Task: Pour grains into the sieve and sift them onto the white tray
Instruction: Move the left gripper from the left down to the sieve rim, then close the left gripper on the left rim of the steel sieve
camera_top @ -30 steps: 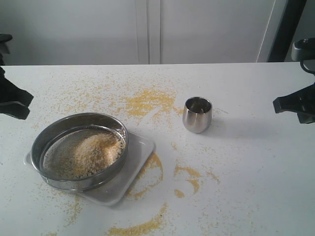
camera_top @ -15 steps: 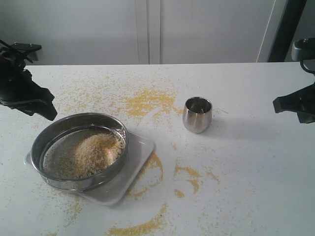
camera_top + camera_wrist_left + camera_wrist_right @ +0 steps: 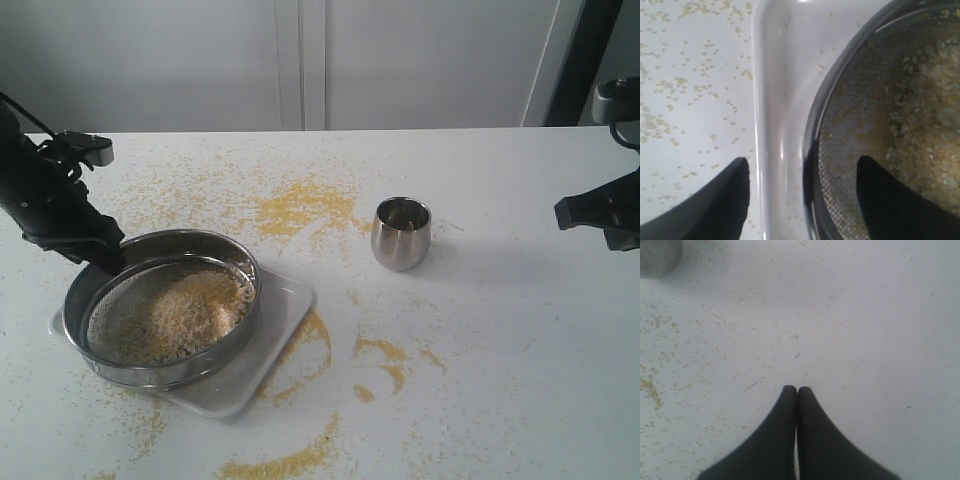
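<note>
From the exterior view, the grains (image 3: 185,300) lie heaped in the sieve (image 3: 165,373), which sits on the white tray (image 3: 278,318) at the near left of the table (image 3: 500,330). So pouring looks done, and sifting is the step in hand. The left pincer (image 3: 105,255) hangs at the sieve's far-left rim. The steel cup (image 3: 401,233) stands upright, well apart toward the middle, and the right pincer (image 3: 590,212) is at the far right edge, away from everything.

In the left wrist view, the left pincer (image 3: 802,160) is spread wide and has hold of nothing. It straddles the sieve (image 3: 822,100) wall — one finger sits outside above the white tray (image 3: 775,75), the other inside above the mesh, just beside the grains (image 3: 930,100). To do this well, the wall should go deep between the fingers before they close. A shallow pinch on thin round steel would probably slip or twist. Once gripped, I would lift only a little and shake in short, level strokes over the tray. Loose grain already litters the table, and wide swings would add more.

In the right wrist view, the right pincer (image 3: 797,389) is pressed fully closed and empty — beneath it is only speckled table (image 3: 865,315).
</note>
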### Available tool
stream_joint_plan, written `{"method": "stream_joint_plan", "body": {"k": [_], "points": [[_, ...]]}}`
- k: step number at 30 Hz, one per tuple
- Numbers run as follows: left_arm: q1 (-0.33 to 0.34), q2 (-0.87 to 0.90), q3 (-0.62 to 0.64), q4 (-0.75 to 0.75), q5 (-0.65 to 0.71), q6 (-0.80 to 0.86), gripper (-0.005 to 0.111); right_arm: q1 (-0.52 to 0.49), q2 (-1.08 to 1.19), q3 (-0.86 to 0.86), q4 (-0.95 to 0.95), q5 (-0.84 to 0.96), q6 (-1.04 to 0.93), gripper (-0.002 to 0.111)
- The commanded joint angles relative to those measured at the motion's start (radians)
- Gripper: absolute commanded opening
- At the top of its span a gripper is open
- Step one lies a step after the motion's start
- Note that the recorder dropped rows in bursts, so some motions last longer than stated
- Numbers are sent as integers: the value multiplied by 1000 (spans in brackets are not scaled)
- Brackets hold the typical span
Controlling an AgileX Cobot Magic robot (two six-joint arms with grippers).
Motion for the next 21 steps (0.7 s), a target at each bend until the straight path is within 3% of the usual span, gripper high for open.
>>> {"method": "stream_joint_plan", "body": {"k": [1,11,17,21], "points": [[-9,13,-5,-3,-23,8,64,-2,-7,2,-4,-7,-12,0],[-9,53,-5,18,-54,8,64,-2,-7,2,-4,-7,-12,0],[-9,54,-5,33,-78,8,54,-2,-7,2,-4,-7,-12,0],[-18,63,-3,38,-78,8,54,-2,-7,2,-4,-7,-12,0]]}}
